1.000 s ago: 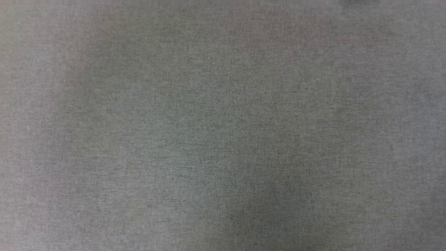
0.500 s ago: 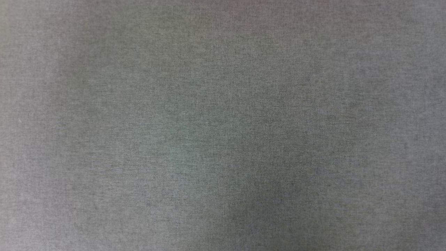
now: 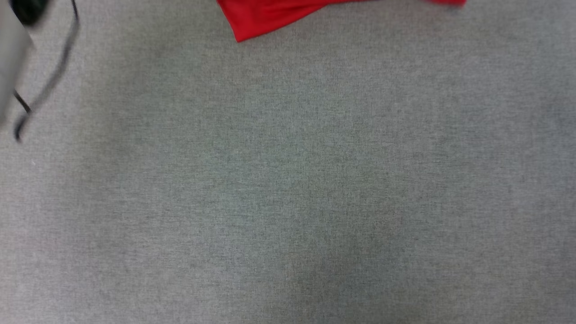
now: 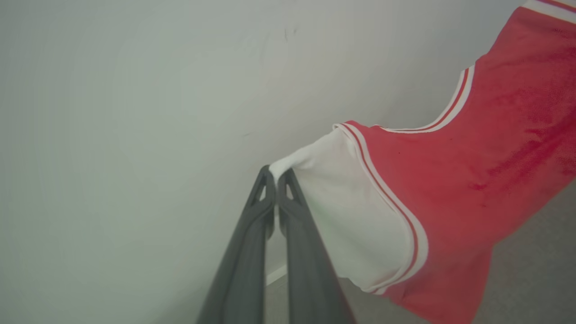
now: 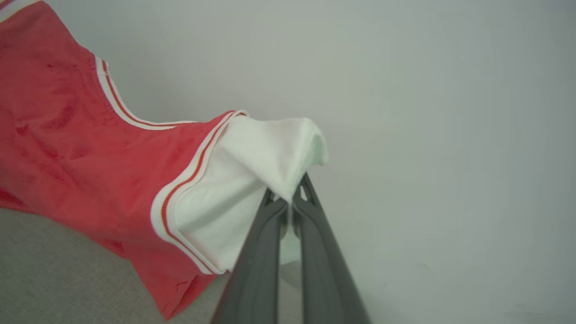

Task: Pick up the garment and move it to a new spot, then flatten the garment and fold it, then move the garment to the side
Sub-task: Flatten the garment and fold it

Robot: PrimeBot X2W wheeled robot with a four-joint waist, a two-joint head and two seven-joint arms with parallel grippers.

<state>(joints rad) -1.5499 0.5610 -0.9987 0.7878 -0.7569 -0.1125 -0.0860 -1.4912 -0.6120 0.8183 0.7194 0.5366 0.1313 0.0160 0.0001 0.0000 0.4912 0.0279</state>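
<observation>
The garment is red with white sleeves and striped trim, and it hangs stretched between both grippers. My left gripper is shut on the tip of one white sleeve. The other white sleeve is pinched in my right gripper, which is also shut. In the head view, a red corner of the garment hangs down at the top edge over the grey cloth surface. A pale forearm with a dark cable shows blurred at the upper left.
A grey fabric-covered surface lies below the hanging garment. A plain pale wall stands behind both grippers.
The head view now shows a red garment corner at the top and a blurred forearm at the upper left; before it showed just grey cloth. The picture is brighter now.
</observation>
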